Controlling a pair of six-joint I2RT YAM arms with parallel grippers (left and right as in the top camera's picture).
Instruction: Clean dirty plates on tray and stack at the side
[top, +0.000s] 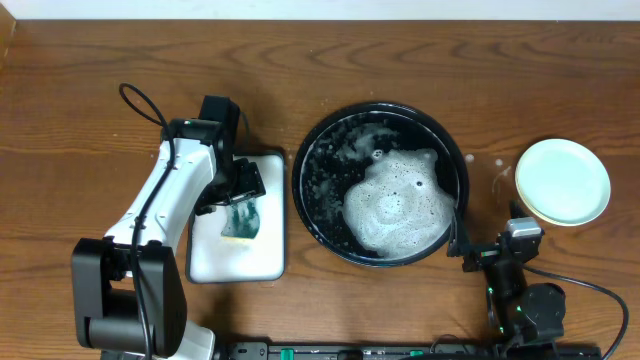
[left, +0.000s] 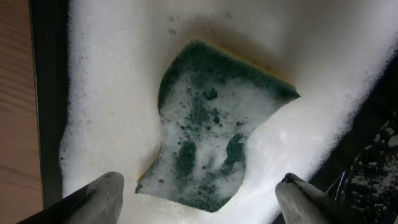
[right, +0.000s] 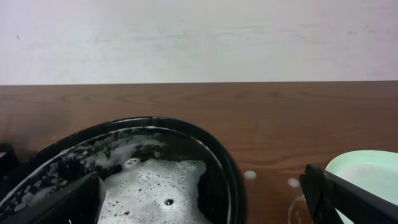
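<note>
Left gripper (left: 200, 190) fingers spread wide over the soapy green sponge (left: 211, 124); I'd drop straight and pinch its middle. Right gripper (right: 205, 202) is spread too. Mint plate (top: 562, 181) sits at 3 o'clock of the black tray (top: 298, 185).

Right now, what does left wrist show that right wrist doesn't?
Left wrist only: sudsy green sponge on the dark-rimmed white rectangular tray, left hand open over it. Right wrist only: pale mint-green round plate, white wall, open right hand. Both: brown wooden table, soap suds, and the large round black tray, apparently just a sliver at left wrist's edge.
</note>
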